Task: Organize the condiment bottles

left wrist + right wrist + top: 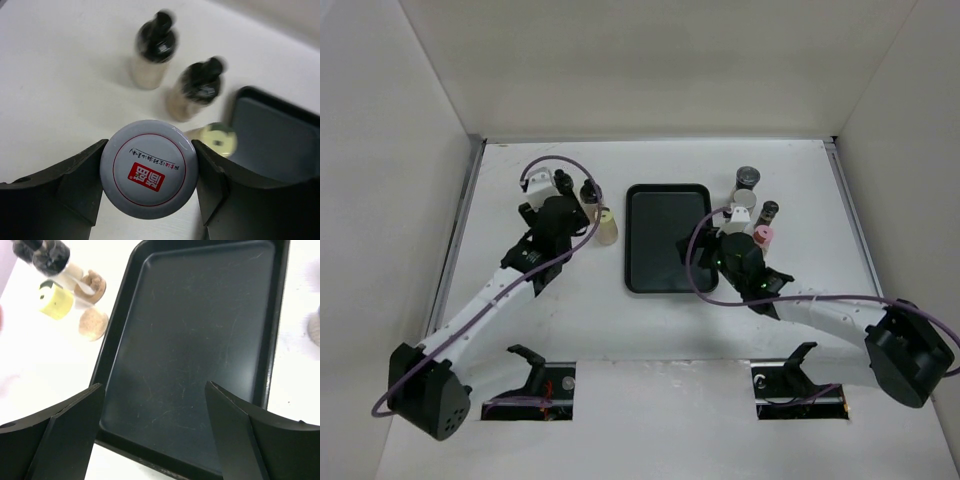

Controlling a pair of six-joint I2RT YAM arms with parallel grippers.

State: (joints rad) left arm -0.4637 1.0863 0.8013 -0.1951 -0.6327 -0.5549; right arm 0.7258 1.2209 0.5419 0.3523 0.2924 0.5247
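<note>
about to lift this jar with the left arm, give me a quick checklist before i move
1. Left fingers on both sides of the grey-lidded jar: ok, they touch its lid.
2. Jar centred between them: ok.
3. Far dark-capped bottle and near dark-capped bottle clear of the grip: ok, both stand apart beyond the jar.
4. Cream bottle clear of the fingers: cannot tell, it sits close to one.
5. Black tray free: ok, nothing lies in it.
6. Right fingers empty: ok, open with nothing between them.
</note>
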